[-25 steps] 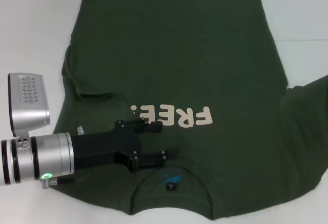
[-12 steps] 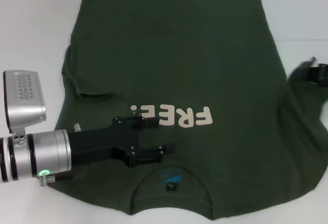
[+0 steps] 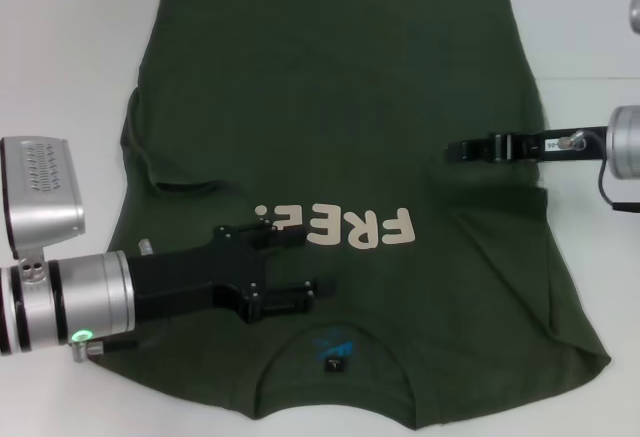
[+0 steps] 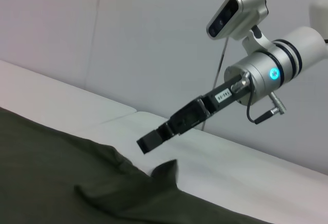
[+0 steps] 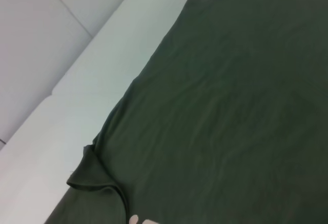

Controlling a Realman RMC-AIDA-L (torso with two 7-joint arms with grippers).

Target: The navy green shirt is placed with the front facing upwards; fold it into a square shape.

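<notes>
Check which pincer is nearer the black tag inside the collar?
Left. The left pincer sits over the shirt just beside the collar, close to the black tag. The right pincer is over the shirt's right side, beyond the FREE lettering, much farther off.

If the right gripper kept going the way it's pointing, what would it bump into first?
Probably nothing solid: the right gripper points across the navy green shirt, apparently above it. If low enough, it would drag over shirt fabric first.

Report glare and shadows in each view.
Head view: even light, no glare; barely any shadow under the left gripper on the shirt. Left wrist view: a cyan light glows behind the right gripper; soft shade beside the sleeve fold. Right wrist view: flat light, only gentle wrinkle shading.
</notes>
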